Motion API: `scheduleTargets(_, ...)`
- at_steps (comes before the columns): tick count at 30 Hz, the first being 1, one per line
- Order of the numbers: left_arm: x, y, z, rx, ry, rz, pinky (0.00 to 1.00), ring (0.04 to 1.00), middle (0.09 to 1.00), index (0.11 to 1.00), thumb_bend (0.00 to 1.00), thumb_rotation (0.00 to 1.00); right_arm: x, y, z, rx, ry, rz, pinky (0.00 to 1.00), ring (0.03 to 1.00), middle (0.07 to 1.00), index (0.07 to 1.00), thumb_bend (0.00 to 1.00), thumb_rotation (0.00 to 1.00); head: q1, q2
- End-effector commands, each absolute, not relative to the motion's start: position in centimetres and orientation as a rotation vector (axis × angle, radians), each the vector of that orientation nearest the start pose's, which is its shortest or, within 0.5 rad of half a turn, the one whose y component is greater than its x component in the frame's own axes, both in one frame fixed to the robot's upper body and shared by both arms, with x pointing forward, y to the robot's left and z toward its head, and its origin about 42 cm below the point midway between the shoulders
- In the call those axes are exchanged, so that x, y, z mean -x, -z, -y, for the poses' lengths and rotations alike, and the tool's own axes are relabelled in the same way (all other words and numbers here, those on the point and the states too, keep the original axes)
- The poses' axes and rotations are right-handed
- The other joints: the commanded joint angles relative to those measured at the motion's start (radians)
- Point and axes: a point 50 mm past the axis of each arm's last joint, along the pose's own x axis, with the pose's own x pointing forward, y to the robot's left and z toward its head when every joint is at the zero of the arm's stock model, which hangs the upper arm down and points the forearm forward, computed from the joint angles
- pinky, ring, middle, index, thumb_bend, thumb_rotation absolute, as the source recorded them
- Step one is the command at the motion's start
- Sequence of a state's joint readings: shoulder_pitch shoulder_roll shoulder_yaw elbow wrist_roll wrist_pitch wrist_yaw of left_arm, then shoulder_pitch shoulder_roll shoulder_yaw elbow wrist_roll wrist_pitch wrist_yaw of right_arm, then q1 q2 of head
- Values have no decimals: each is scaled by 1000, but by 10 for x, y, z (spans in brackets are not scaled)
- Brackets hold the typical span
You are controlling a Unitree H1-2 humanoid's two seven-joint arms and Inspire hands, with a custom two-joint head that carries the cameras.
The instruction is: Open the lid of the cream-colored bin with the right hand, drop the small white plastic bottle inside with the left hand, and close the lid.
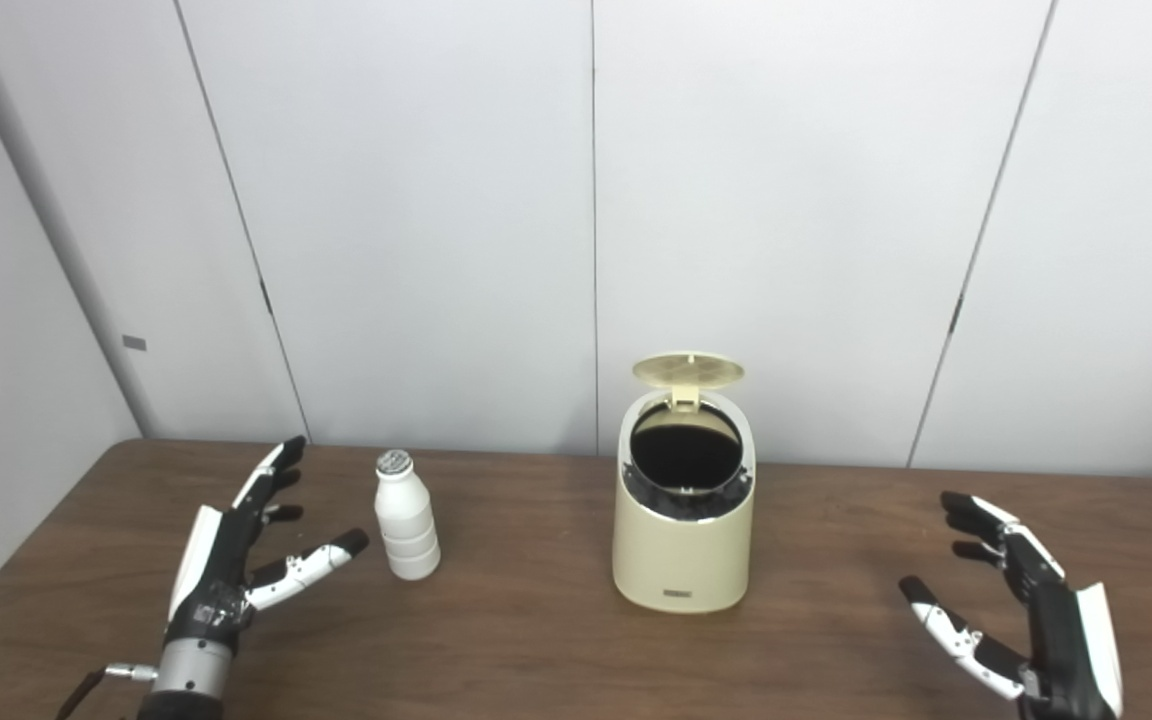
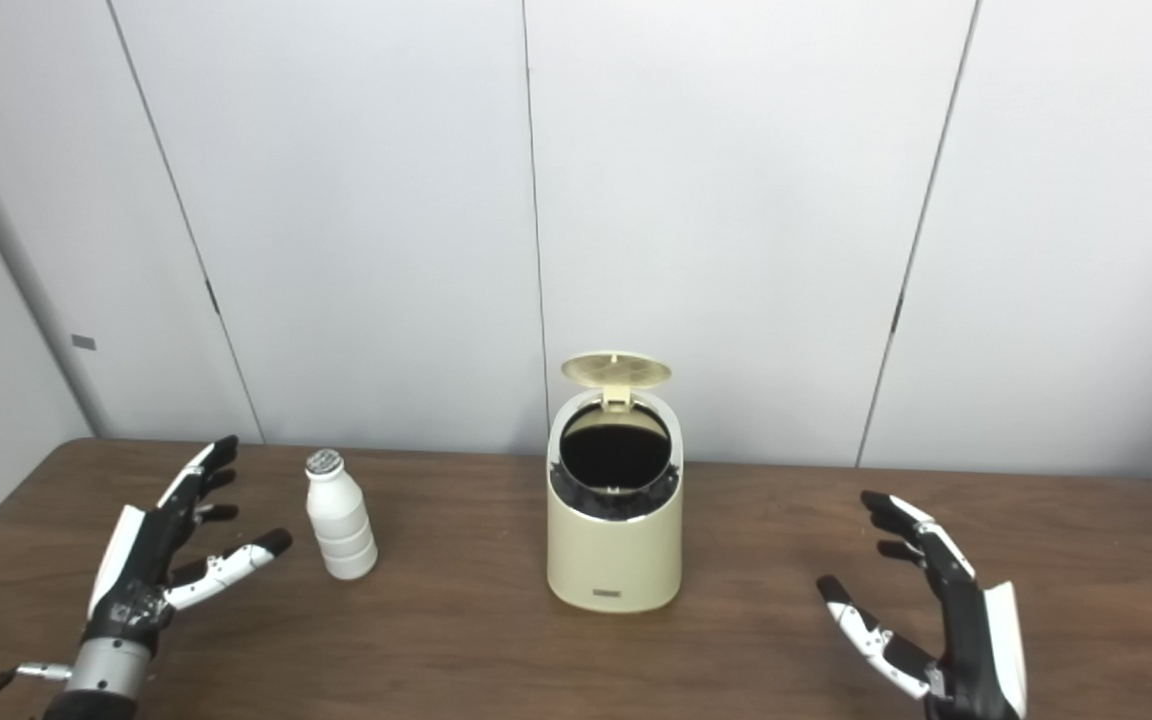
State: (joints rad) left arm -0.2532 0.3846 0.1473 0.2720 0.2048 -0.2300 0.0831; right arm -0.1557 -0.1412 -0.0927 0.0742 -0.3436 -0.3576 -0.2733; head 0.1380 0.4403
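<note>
Nearest, at the near right, the right hand point(image 1: 1021, 600) hovers just above the table point(image 1: 536, 640), fingers spread, grasping nothing. At the near left the left hand point(image 1: 236, 555) is likewise released, fingers apart, its thumb reaching toward the small white plastic bottle point(image 1: 406, 517), near it but not touching. That bottle stands upright on the table, left of the cream-colored bin point(image 1: 683, 505). Farther in, the bin sits mid-table with its lid point(image 1: 688, 370) swung up at the far side, dark inside showing.

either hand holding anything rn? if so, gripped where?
Nothing held. Left hand is open beside the bottle, not touching it; right hand is open, apart from the bin.
</note>
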Motion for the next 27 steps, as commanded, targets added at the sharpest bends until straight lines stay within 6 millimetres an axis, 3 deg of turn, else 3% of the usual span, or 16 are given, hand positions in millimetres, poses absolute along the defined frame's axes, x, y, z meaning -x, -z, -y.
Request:
scheduleTargets(1, -369, -185, -378, -611, -176, 299, 769, 906, 942, 955, 1000, 496, -330, -174, 278, 451, 276, 563, 677, 759, 768, 740, 255, 8, 15, 1)
scheduleTargets(7, -369, -182, -378, -642, -158, 269, 845, 938, 960, 961, 1000, 485, -329, -177, 279, 433, 273, 555, 701, 770, 768, 738, 258, 42, 36, 1)
scheduleTargets(21, -374, -171, -373, -710, -153, 132, 854, 956, 987, 981, 1000, 475, -328, -186, 281, 418, 270, 560, 668, 757, 757, 721, 237, 0, 107, -38)
scheduleTargets(27, -380, -164, -373, -721, -146, 96, 852, 941, 970, 953, 1000, 449, -327, -191, 280, 407, 264, 563, 629, 742, 748, 705, 228, 165, 119, -37)
